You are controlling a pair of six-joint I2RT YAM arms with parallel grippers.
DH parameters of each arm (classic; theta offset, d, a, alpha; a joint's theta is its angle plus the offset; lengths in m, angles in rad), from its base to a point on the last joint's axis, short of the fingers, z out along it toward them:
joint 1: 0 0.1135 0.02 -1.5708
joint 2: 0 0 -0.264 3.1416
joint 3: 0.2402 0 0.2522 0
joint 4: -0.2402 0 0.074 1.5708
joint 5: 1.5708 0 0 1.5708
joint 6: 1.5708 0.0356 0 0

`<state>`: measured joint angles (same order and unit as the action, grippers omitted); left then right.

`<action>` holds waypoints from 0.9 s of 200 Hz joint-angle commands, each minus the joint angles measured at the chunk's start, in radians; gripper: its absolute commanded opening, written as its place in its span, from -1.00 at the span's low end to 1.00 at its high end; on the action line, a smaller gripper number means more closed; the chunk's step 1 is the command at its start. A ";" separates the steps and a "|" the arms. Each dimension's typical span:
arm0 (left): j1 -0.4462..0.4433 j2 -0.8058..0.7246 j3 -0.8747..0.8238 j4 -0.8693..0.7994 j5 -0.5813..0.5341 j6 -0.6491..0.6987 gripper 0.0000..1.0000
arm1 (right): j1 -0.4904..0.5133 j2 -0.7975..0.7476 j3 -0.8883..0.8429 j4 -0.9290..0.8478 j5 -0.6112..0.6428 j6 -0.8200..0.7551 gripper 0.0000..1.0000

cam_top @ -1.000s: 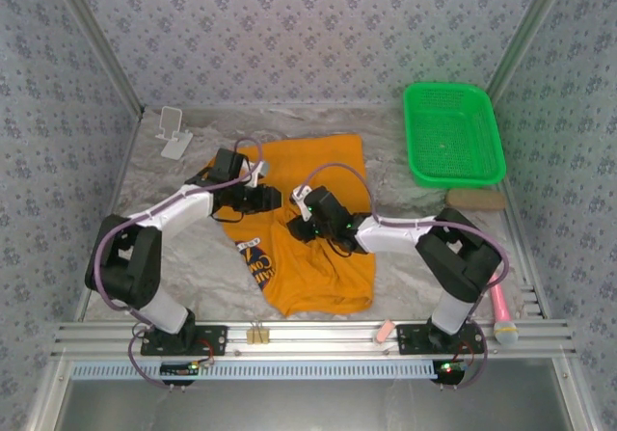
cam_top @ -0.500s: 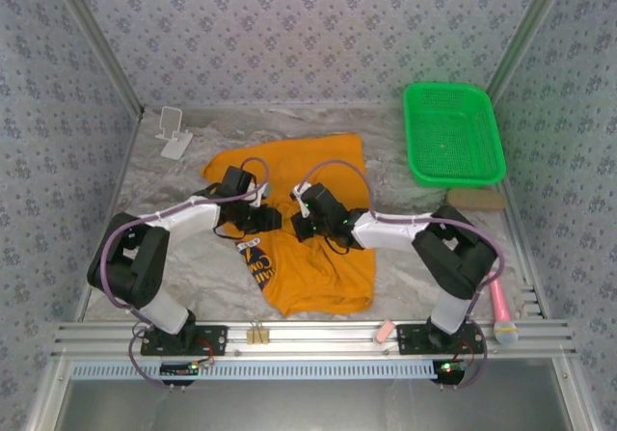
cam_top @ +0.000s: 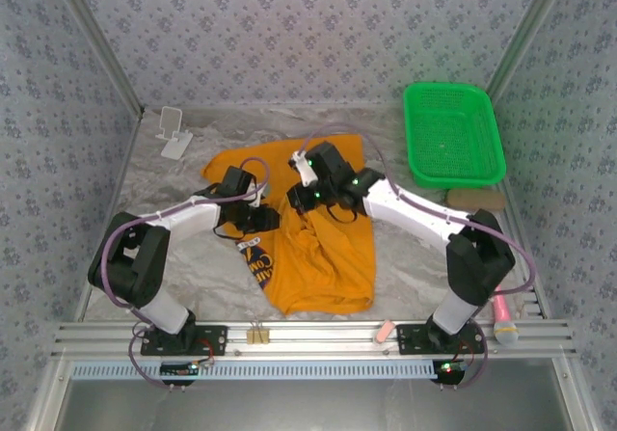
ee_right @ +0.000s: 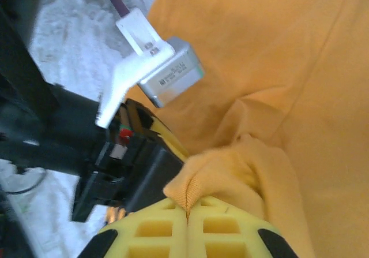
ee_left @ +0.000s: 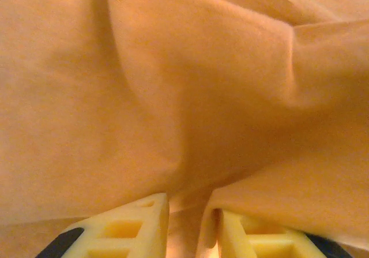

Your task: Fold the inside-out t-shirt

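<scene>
Table: wrinkled silvery cover, and the action sits right in the middle of it.
T-shirt: orange, spread across the centre of the table, with its lower part flat toward the near edge. The upper part is bunched where both arms meet.
Print: dark-and-white lettering on the shirt's left edge, just below the left arm.
Left pincer: yellow fingers close together with orange cloth in the narrow gap. Creases run in toward it, but it's not yet nipping the t-shirt.
Right pincer: fingers pressed together on a raised fold of hem, a firm pinch on the t-shirt, just beside the left arm's wrist.
Green basket: far right corner, well apart from the shirt.
White stand: far left, upright.
</scene>
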<state>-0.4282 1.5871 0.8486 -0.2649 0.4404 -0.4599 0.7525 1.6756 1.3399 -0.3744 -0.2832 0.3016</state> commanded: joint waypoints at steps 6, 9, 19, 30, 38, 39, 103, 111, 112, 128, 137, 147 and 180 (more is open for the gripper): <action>0.037 0.021 0.026 -0.023 -0.021 0.037 -0.50 | -0.060 0.077 0.051 -0.264 -0.314 0.086 -0.88; 0.039 0.019 0.024 -0.022 -0.017 0.041 -0.50 | -0.063 0.082 0.052 -0.261 -0.335 0.098 -0.86; 0.042 0.006 0.013 -0.017 -0.004 0.051 -0.50 | -0.068 0.102 0.058 -0.269 -0.369 0.118 -0.77; 0.041 -0.026 -0.002 -0.012 0.013 0.053 -0.50 | -0.070 0.120 0.066 -0.278 -0.362 0.117 -0.72; 0.040 -0.060 -0.019 -0.006 0.031 0.052 -0.48 | -0.072 0.129 0.062 -0.273 -0.346 0.120 -0.68; 0.040 -0.066 -0.020 -0.005 0.032 0.052 -0.48 | -0.072 0.129 0.062 -0.272 -0.344 0.121 -0.67; -0.047 -0.283 -0.086 -0.064 0.080 0.060 -0.37 | -0.119 0.136 0.012 -0.088 -0.501 0.221 -0.59; -0.074 -0.301 -0.089 -0.056 0.081 0.057 -0.35 | -0.126 0.133 0.006 -0.081 -0.507 0.223 -0.52; -0.077 -0.304 -0.089 -0.056 0.082 0.057 -0.35 | -0.126 0.132 0.005 -0.081 -0.507 0.222 -0.51; -0.106 -0.338 -0.087 -0.056 0.076 0.041 -0.30 | -0.145 0.113 -0.015 -0.083 -0.468 0.217 -0.43; -0.111 -0.352 -0.087 -0.051 0.071 0.019 -0.24 | -0.160 0.094 -0.037 -0.064 -0.454 0.222 -0.38; -0.116 -0.357 -0.086 -0.031 0.065 -0.010 -0.18 | -0.175 0.064 -0.074 -0.021 -0.449 0.227 -0.33; -0.160 -0.307 -0.022 -0.063 -0.016 -0.068 -0.08 | -0.212 -0.060 -0.192 0.045 -0.285 0.193 -0.24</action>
<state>-0.5529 1.2522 0.7681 -0.2913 0.4820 -0.4732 0.5632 1.7321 1.2140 -0.3943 -0.6868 0.5129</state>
